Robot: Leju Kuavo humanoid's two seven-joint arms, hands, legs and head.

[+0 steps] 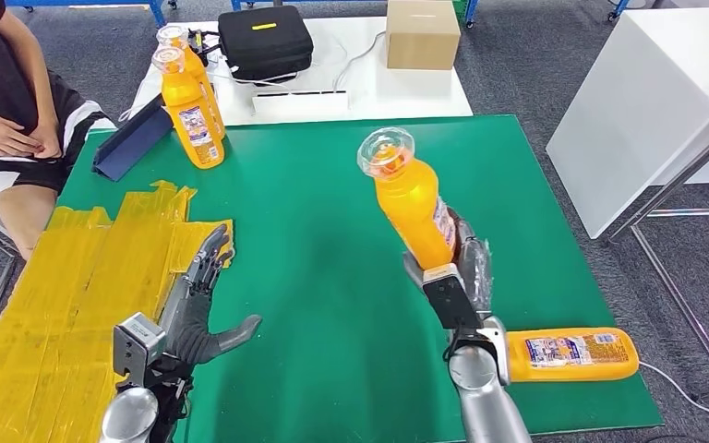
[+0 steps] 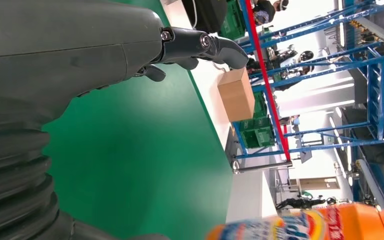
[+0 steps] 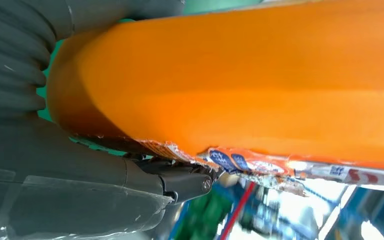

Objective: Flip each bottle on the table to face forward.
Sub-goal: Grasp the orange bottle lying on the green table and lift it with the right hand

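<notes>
My right hand grips the lower body of an orange bottle with a clear cap, held above the green mat and tilted toward the left; its plain back faces me and its label is at the right side. Up close, that bottle lies against my right hand. Another orange bottle lies flat at the mat's near right edge, label up. Two more orange bottles stand upright at the far left. My left hand hovers open over the mat's left part, fingers spread.
The green mat covers the table; yellow tape strips cover its left side. A blue folder lies by the standing bottles. A black case, a cardboard box and a white power strip sit beyond. A person sits far left.
</notes>
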